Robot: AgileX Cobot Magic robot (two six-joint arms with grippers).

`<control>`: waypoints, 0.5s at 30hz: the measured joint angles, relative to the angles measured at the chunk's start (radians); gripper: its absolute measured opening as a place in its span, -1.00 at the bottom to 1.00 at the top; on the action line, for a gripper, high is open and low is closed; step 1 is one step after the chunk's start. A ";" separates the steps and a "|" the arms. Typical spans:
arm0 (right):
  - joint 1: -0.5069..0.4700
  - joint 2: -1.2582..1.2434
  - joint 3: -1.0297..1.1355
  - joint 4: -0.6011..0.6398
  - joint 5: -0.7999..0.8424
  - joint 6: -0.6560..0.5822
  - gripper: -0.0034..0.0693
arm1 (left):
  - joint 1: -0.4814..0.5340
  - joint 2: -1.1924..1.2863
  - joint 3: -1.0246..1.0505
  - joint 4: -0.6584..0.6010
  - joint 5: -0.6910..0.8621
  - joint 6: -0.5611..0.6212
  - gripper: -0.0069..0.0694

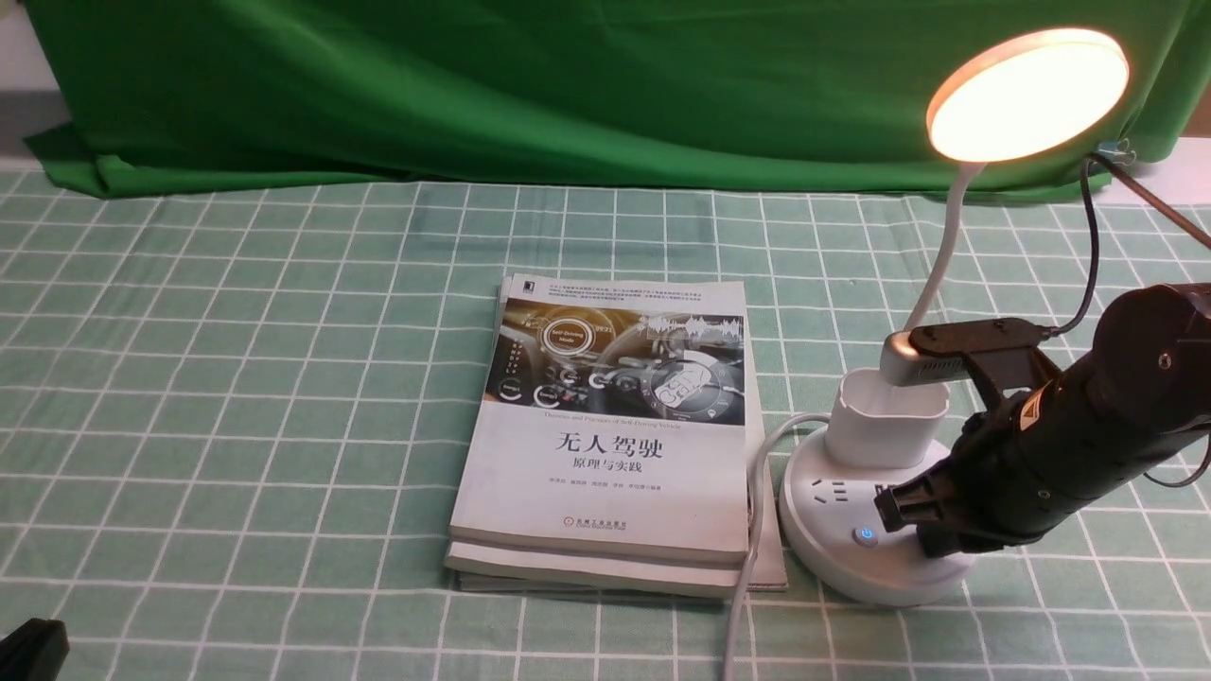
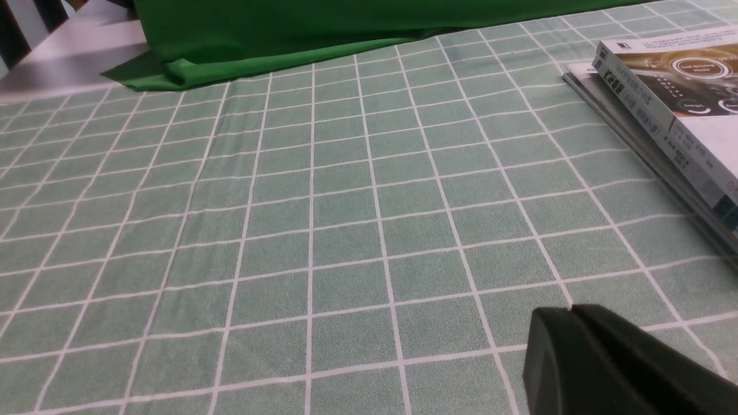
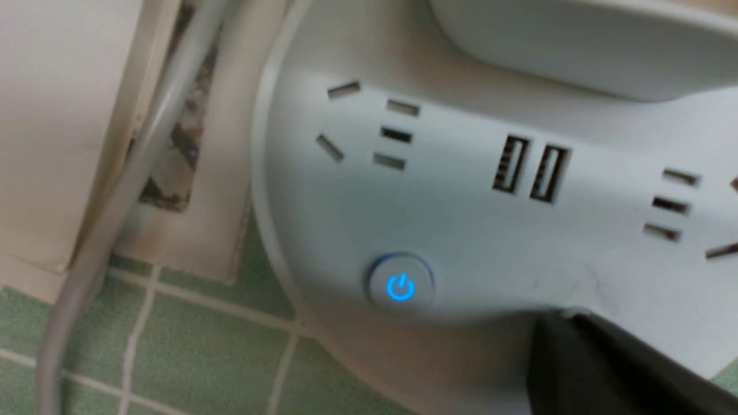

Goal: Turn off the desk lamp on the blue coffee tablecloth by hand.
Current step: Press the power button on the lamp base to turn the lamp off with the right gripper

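The white desk lamp stands at the right on the blue coffee tablecloth, its disc head glowing. Its round socket base carries a cup holder and a blue-lit power button. My right gripper, the hand, is shut and empty, its tips low over the base just right of that button. In the right wrist view the lit button sits a short way from the shut tips, apart from them. My left gripper is shut and empty above bare cloth, far from the lamp.
Stacked books lie just left of the lamp base, with the lamp's white cable running along their right edge toward me. A dark green backdrop cloth hangs at the back. The left gripper shows at the near left corner.
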 joint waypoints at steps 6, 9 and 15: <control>0.000 -0.032 0.003 0.000 -0.003 0.000 -0.82 | 0.000 0.000 0.000 0.000 0.000 0.000 -0.82; 0.000 -0.041 0.003 0.000 -0.004 0.000 -0.82 | 0.000 0.000 0.000 0.000 0.000 0.000 -0.82; 0.000 -0.022 0.003 0.000 -0.033 0.000 -0.82 | 0.000 0.000 0.000 0.000 0.000 0.000 -0.82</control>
